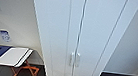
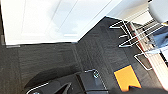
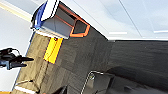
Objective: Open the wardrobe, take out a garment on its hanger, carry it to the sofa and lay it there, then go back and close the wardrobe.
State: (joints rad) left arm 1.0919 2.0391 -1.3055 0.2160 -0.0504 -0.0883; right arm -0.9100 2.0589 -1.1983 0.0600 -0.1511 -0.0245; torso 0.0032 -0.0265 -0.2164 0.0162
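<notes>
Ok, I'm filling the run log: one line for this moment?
wardrobe: doors shut | handles: untouched | robot: facing it | garment: not taken out

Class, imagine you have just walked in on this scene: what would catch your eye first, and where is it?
The tall white wardrobe stands straight ahead in the head view, both doors shut, with its two small handles side by side at the middle seam. To its left a table with orange legs carries a white board and something blue. A bright orange patch stands out on the dark carpet in the left wrist view.
</notes>
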